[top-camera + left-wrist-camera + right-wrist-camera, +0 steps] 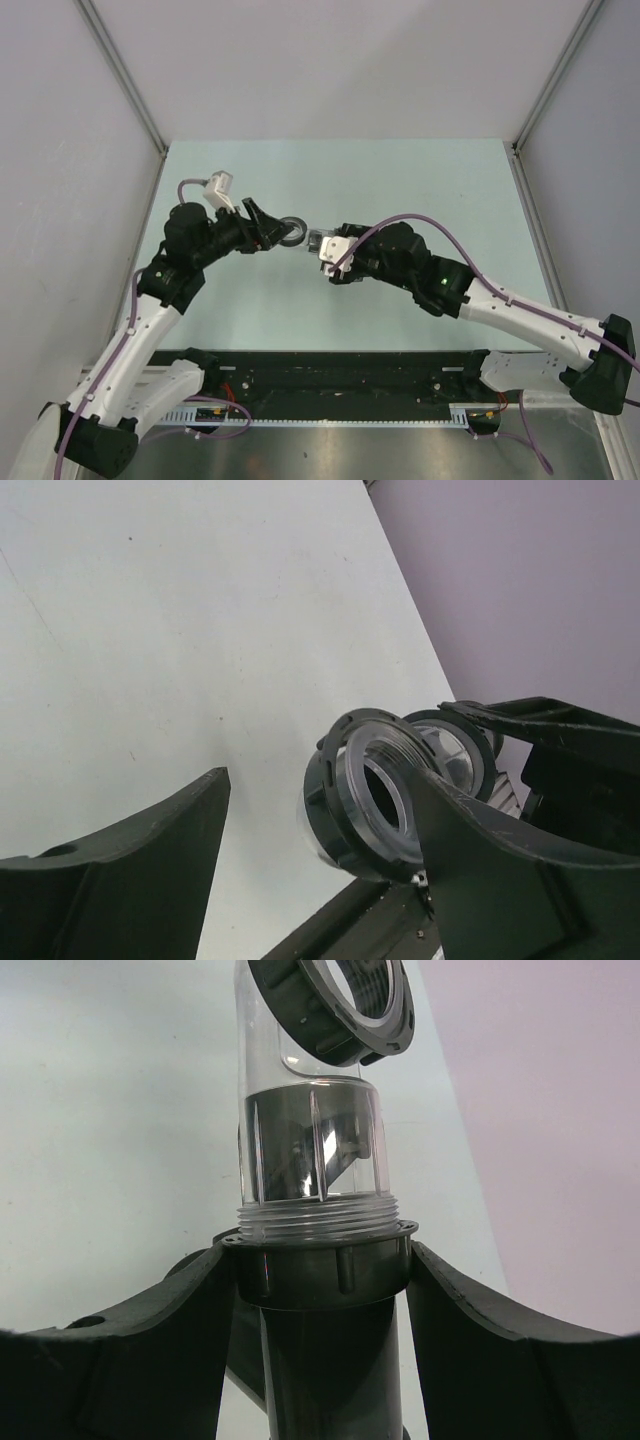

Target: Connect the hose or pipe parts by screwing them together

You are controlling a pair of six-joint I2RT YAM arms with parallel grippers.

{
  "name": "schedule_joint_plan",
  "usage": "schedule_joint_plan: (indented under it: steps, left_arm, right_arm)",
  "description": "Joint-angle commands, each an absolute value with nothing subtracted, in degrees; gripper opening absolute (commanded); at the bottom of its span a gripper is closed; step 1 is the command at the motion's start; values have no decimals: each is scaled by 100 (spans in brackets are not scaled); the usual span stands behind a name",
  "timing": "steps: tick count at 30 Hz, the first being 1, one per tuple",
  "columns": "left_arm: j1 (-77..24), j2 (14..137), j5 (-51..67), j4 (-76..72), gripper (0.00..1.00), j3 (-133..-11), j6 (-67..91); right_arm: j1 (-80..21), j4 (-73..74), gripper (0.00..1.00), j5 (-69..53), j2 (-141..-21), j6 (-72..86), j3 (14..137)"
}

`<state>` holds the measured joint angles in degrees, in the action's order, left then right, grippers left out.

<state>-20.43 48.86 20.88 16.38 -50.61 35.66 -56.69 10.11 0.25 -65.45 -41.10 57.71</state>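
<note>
My right gripper [320, 246] [322, 1270] is shut on the dark collar nut [325, 1265] of the pipe parts. A dark pipe [330, 1370] runs back between its fingers. A clear threaded tube [312, 1155] rises out of the collar and bends over at its far end. That end carries a dark ring nut [330, 1005] [292, 232] [335, 805]. My left gripper [268, 232] [320, 775] is open just short of this ring nut. Its right finger [500, 870] is near the ring's side. Its left finger [150, 870] stands well clear of it. The whole assembly hangs above the pale green table [400, 180].
Grey walls close in the table on the left, right and back. A black rail [340, 375] with the arm bases runs along the near edge. A white plug [218, 188] on a cable sticks up behind my left wrist.
</note>
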Motion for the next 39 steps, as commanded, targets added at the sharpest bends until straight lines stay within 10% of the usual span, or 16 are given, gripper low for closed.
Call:
schedule_joint_plan:
  steps: [1, 14, 24, 27, 28, 31, 39]
  left_arm:
    - [-2004, 4948, 2091, 1688, 73, -5300, 3709]
    - [-2109, 4782, 3269, 960, 3, -4580, 2639]
    - [-2478, 3983, 3710, -1062, 0, -3306, 521]
    - [-2733, 3710, 3300, -1388, 15, -3068, -578]
    - [-2820, 3683, 3061, -1423, 40, -2972, -728]
    - [-2813, 3656, 2323, -1267, 72, -3137, -651]
    - [-2585, 3779, 2441, 579, 88, -4191, 1650]
  right_arm:
    - [-5915, 352, 0, 685, -6407, -4447, 5775]
    - [-5424, 342, 0, -603, -6618, -3569, 5792]
    - [-4141, 615, 0, -3470, -6907, -2014, 5985]
    - [-3999, 817, 0, -4051, -7022, -1811, 6100]
    - [-3938, 878, 0, -4191, -7049, -1819, 6100]
    - [-3964, 1037, 0, -3921, -6953, -2047, 6091]
    - [-4016, 1081, 0, -2796, -6575, -3233, 6030]
